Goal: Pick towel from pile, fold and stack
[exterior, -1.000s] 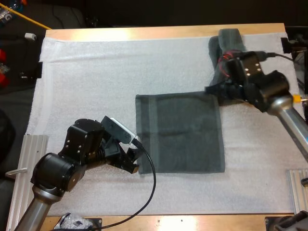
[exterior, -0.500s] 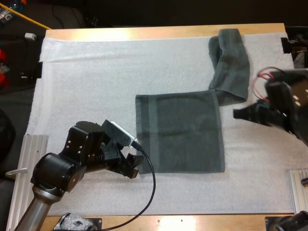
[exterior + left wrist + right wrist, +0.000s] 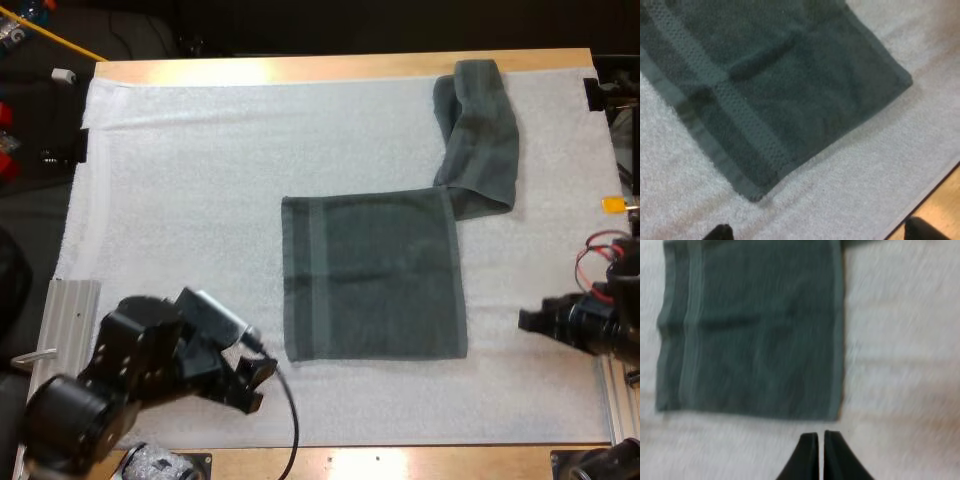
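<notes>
The flat towel (image 3: 372,275) lies spread square in the middle of the white mat (image 3: 180,180). It is dark grey-green, with a woven band (image 3: 318,275) running near-to-far just inside its left edge. A second towel (image 3: 478,135) lies loosely folded in a long strip. It runs from the mat's far right side down to the flat towel's far right corner, which it touches.

Both are terry cloth, so I judge them light, soft and limp. A lifted edge will sag and drag the rest behind it, and nothing will break or slip much against the pads. The hemmed corners look like the best hold. The near left corner and near right corner of the flat towel are both free and lie clear on the mat, so each can be pinched low against the mat's surface.

The left gripper (image 3: 258,385) sits just off the near left corner. Its fingers (image 3: 720,233) are spread wide and clear of the cloth. The right gripper (image 3: 528,321) is well to the right of the towel's near right edge. Its fingers (image 3: 810,455) are closed together on nothing and point at that side. The mat rests on the wooden table (image 3: 300,68).
</notes>
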Controlling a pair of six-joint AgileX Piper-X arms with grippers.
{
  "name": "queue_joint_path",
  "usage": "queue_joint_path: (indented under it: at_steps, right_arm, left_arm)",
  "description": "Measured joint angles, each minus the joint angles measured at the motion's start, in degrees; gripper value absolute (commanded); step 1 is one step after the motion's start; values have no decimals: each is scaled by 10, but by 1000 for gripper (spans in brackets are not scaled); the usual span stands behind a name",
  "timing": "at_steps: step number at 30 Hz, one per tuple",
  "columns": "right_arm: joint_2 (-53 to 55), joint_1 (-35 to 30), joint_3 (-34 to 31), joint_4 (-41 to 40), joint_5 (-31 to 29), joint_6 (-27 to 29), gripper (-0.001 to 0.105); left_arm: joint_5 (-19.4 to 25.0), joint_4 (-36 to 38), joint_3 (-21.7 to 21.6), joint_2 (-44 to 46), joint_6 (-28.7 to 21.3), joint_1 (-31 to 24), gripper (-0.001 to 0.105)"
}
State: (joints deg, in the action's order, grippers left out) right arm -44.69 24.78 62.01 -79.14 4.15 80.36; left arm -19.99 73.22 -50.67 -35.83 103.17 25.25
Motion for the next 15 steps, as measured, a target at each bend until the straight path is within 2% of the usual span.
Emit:
queue_joint_path:
  at_steps: [2, 4, 7, 9, 11, 15]
  right_arm:
    - [8, 0, -21, -1, 23, -5, 1]
    - [10, 0, -41, -3, 40, -7, 9]
    - [10, 0, -69, -3, 56, -7, 31]
    - [10, 0, -89, -2, 57, -7, 49]
    - [10, 0, -108, 14, 66, -7, 56]
    - [10, 0, -152, 69, 83, -22, 56]
  left_arm:
    - [0, 1, 0, 15, 9, 0, 65]
    - [0, 5, 0, 26, 17, 0, 65]
    - [-2, 19, 0, 31, 23, 0, 65]
    - [-3, 26, 0, 31, 23, 0, 65]
    - [-2, 27, 3, 31, 23, 0, 65]
    - [-5, 27, 17, 31, 28, 0, 65]
